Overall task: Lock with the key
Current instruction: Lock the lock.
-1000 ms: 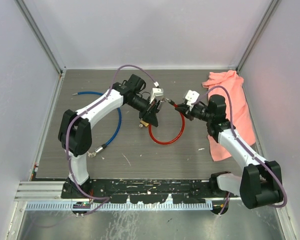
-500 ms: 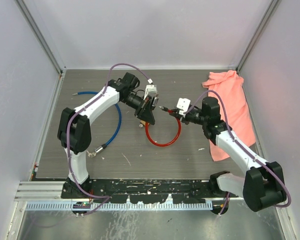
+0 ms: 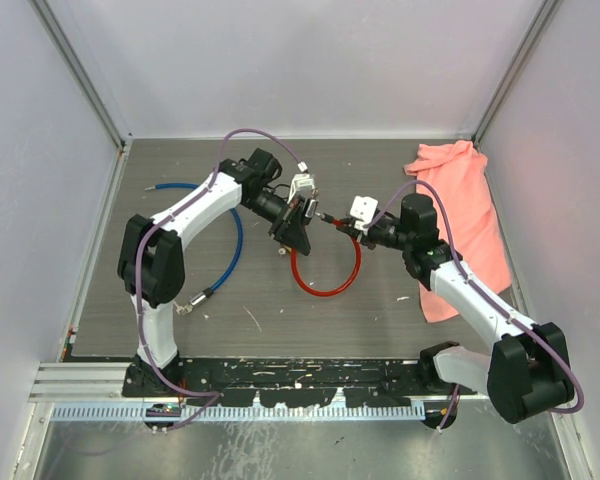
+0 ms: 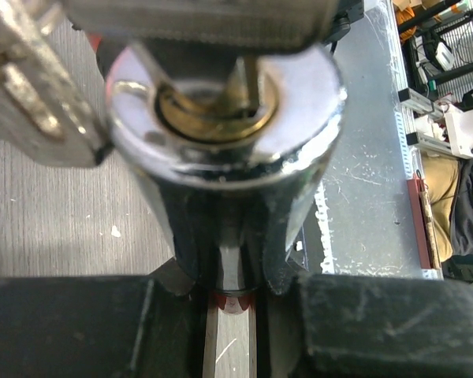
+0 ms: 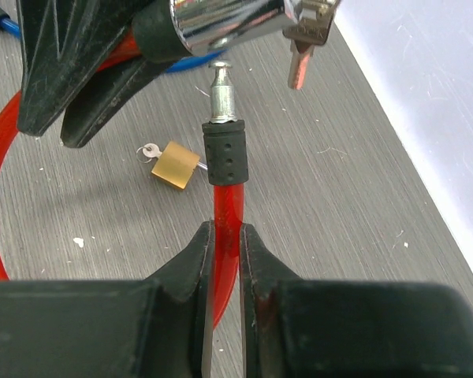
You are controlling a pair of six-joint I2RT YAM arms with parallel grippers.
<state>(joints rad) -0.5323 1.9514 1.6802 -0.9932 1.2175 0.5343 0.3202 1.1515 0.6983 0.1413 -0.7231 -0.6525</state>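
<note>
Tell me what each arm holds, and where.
Left gripper: black neck under the chrome lock head. Right gripper: red cable, just behind the black sleeve.

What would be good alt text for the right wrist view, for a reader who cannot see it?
The right fingers grip a red cable whose black collar and metal pin point up at a chrome lock body just above, with keys hanging at its right end. A small brass padlock lies on the grey table behind.

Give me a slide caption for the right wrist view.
Right gripper holds the red cable, pin aimed at the chrome lock, brass padlock beyond.
</note>
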